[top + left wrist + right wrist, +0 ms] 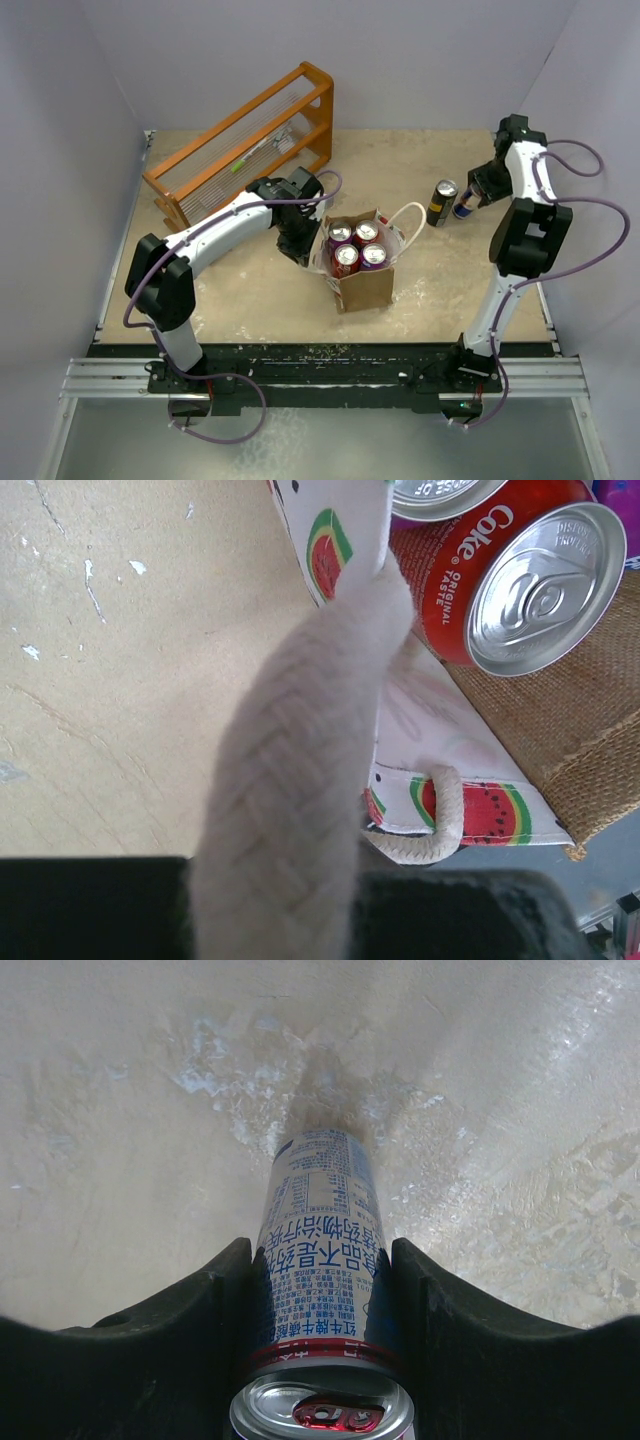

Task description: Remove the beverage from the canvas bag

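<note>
The canvas bag point(366, 284) stands mid-table, tan with white loop handles, and holds several upright cans point(346, 258). My left gripper point(300, 238) is at the bag's left side, shut on a white handle point(300, 770). The left wrist view shows my left gripper point(290, 885), the bag's white watermelon panel point(445, 745) and a red Coke can point(500, 580) in the bag. My right gripper point(472, 193) is at the far right, shut on a blue-and-white can point(462, 207) held just above the table. In the right wrist view this can point(320, 1230) sits between my right gripper's fingers point(322, 1295).
A dark can with a yellow band point(441, 202) stands just left of the held can. An orange wooden rack point(245, 145) stands at the back left, close behind my left arm. Purple walls close in the table.
</note>
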